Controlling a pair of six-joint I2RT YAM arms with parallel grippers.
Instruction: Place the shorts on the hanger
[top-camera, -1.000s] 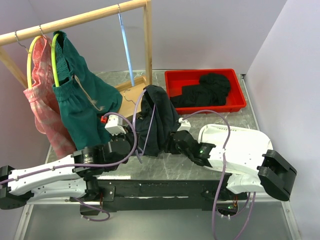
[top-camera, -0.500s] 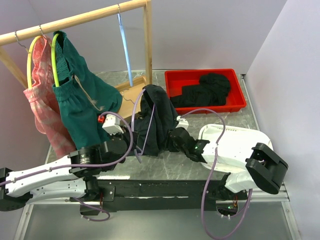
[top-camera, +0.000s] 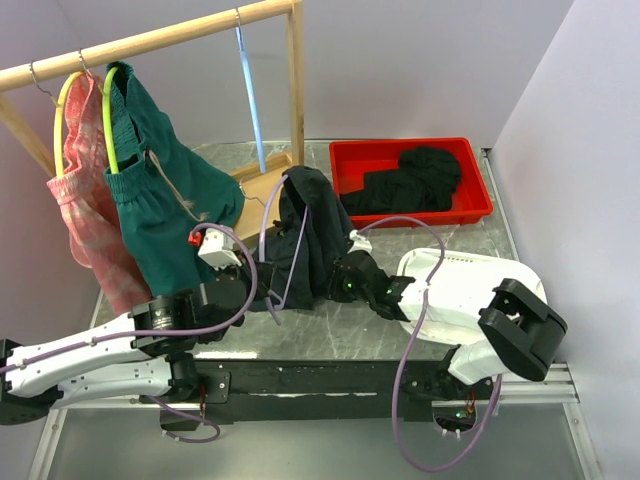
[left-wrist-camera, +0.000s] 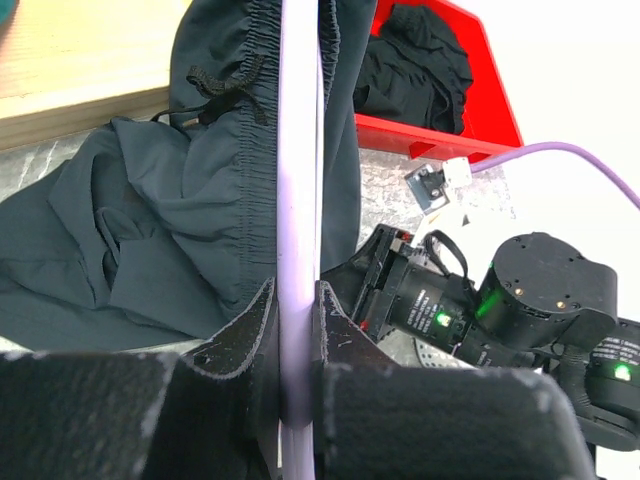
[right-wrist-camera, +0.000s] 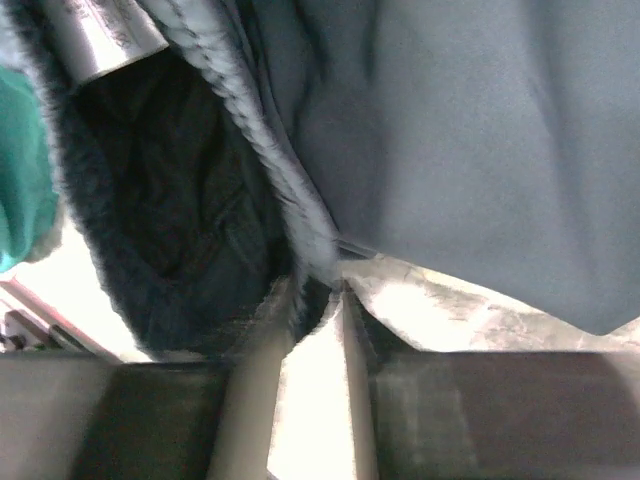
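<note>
The black shorts hang draped over the lavender hanger in the middle of the table. My left gripper is shut on the hanger's shoulder bar; in the left wrist view the jaws pinch the lavender bar, with the shorts spread behind it. My right gripper is at the shorts' right side, closing on the waistband edge. In the right wrist view the fingertips close on the elastic waistband of the shorts.
A wooden rack at the back left carries pink shorts on a yellow hanger, green shorts, and a bare light blue hanger. A red bin with black clothes stands at the back right. The rack's wooden foot lies behind the shorts.
The right arm has swung left, its elbow closer to the shorts. The left arm and hanger have shifted slightly left, and the shorts with them.
</note>
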